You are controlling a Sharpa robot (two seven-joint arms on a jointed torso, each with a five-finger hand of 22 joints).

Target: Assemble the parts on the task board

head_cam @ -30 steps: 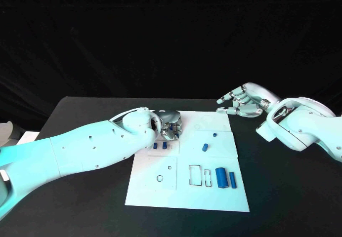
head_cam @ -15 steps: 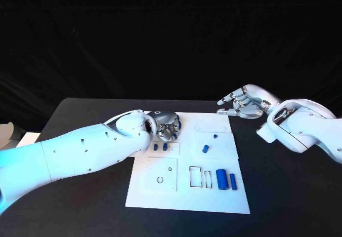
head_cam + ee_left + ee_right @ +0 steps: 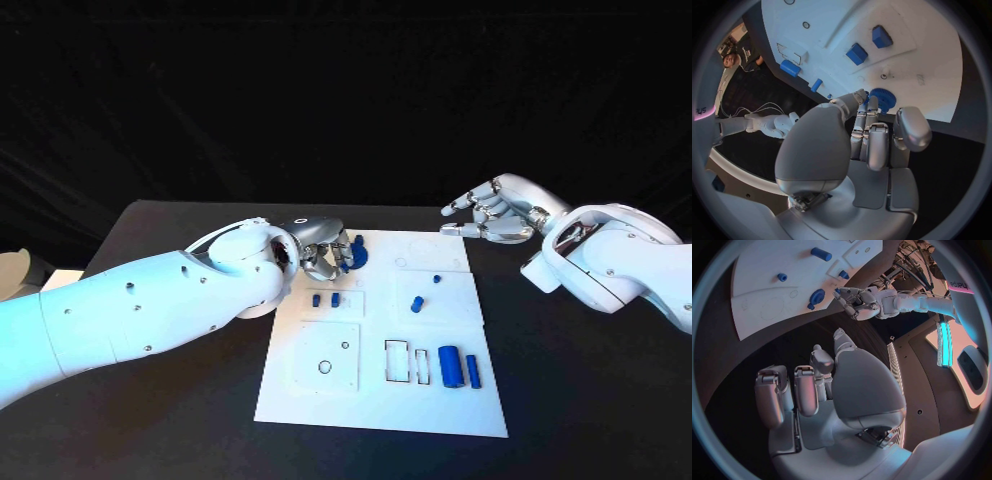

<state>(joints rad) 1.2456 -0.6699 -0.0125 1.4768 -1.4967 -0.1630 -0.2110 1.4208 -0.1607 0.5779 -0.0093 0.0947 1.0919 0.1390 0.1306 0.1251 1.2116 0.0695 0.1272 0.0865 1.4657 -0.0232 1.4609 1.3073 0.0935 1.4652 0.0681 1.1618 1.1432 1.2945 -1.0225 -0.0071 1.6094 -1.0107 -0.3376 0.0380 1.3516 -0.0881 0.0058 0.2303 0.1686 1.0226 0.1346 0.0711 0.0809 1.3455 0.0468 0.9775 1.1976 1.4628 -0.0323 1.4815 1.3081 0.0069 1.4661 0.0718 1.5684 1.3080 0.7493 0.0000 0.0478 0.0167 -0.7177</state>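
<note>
The white task board [image 3: 378, 395] lies mid-table. My left hand [image 3: 323, 250] hovers over its far left corner and pinches a small blue piece at its fingertips, near a blue gear [image 3: 356, 256] on the board; the gear [image 3: 881, 98] shows beyond the left hand [image 3: 861, 145] in the left wrist view, and the gear [image 3: 816, 296] also shows in the right wrist view. Two small blue blocks [image 3: 325, 299] sit just near of the hand. A blue peg [image 3: 436, 274], a short blue piece [image 3: 415, 299], a blue cylinder [image 3: 449, 363] and a blue bar [image 3: 472, 370] lie on the board. My right hand [image 3: 498, 214] hangs off the far right corner, holding nothing, fingers loosely bent.
Black table [image 3: 577, 400] surrounds the board on all sides. Outlined rectangular slots [image 3: 405, 360] and a square panel with a small hole [image 3: 326, 358] mark the board's near half.
My left hand has drawn back toward the board's far left corner and risen, and the blue gear now shows beyond its fingertips. The right hand has barely moved.
</note>
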